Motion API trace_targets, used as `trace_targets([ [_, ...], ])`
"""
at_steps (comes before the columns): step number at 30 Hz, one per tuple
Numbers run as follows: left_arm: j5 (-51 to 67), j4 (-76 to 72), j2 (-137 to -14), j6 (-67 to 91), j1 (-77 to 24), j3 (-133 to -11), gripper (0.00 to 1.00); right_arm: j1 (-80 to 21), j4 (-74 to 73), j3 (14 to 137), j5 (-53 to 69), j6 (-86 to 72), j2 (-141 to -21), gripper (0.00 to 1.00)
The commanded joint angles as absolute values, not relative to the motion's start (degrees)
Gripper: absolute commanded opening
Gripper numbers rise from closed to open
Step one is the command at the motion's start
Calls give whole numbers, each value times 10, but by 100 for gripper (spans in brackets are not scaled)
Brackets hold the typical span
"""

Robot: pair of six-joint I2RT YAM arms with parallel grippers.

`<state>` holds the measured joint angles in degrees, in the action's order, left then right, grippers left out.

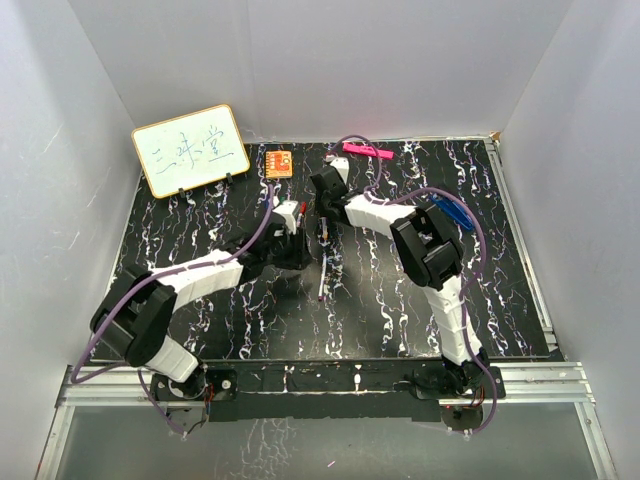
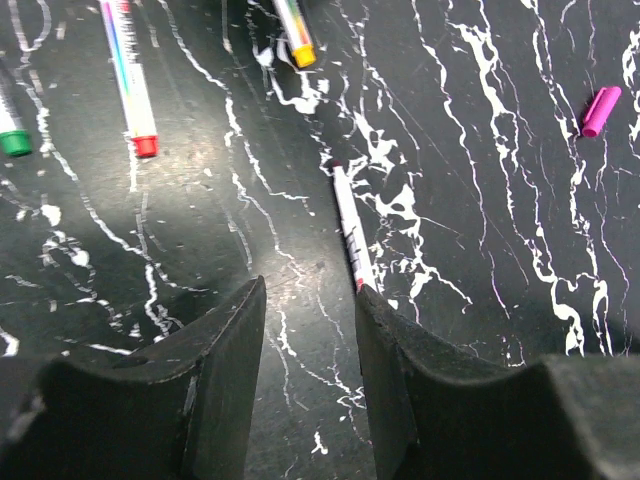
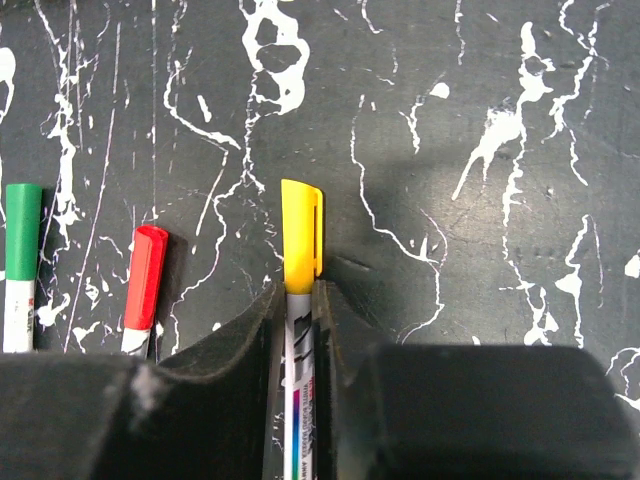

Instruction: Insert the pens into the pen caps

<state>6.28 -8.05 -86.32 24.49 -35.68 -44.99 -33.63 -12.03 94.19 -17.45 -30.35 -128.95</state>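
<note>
The uncapped pen [image 2: 350, 225] lies on the table [image 2: 150, 250] just beside the left gripper [image 2: 310, 292], parted and empty; likely light, stiff, slick, best pinched mid-barrel; the right gripper [image 3: 298, 292] closely flanks a yellow-capped pen [image 3: 300, 235], grip uncertain.

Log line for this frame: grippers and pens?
left gripper open, empty | uncapped pen lying beside it | purple cap apart | right gripper around yellow-capped pen, grip unclear
</note>
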Motion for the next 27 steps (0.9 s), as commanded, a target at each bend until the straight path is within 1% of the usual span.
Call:
trace_targets([
  [1, 33, -93, -890, 242, -382, -471, 42, -341, -152, 947, -205, -300, -1297, 36],
  [4, 21, -90, -908, 236, -393, -479, 43, -341, -150, 941, -221, -294, -1284, 42],
  [10, 15, -92, -943, 222, -415, -496, 44, -341, -148, 917, -290, -283, -1232, 50],
  [18, 23, -108, -959, 220, -427, -497, 45, -338, -146, 828, -391, -300, -1125, 50],
  [22, 28, -106, -968, 218, -432, -499, 45, -331, -130, 773, -400, -308, -1071, 50],
  [27, 21, -90, -981, 211, -439, -508, 45, -321, -130, 733, -407, -316, -1014, 50],
])
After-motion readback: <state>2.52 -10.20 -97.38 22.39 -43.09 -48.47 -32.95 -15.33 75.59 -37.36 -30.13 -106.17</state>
